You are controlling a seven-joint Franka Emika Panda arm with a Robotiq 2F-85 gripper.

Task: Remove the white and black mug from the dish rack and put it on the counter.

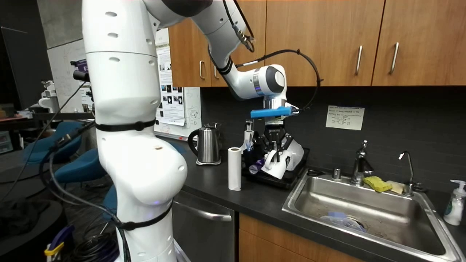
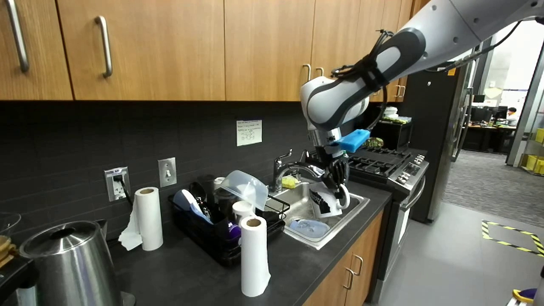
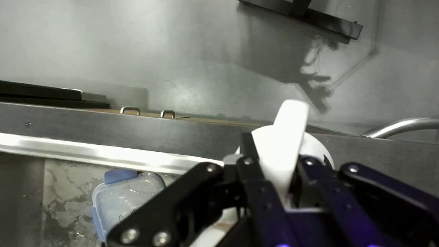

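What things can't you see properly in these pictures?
Wall note: writing too small to read clearly in both exterior views.
Dish rack: partly hidden by the mug and hand in an exterior view.
Faraway person: face too small in an exterior view.
Steel kettle: lower part cut off by the bottom edge in an exterior view.

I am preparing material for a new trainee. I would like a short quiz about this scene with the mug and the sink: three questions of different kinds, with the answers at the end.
1. True or false: the tool grips the mug by its handle.

2. Multiple choice: which of these lies at the back edge of the sink?
A) kettle
B) yellow sponge
C) paper roll

3. Fill the gap: held clear of the rack, the white mug carries ___ markings.

Key: 1. True. 2. B. 3. Black.
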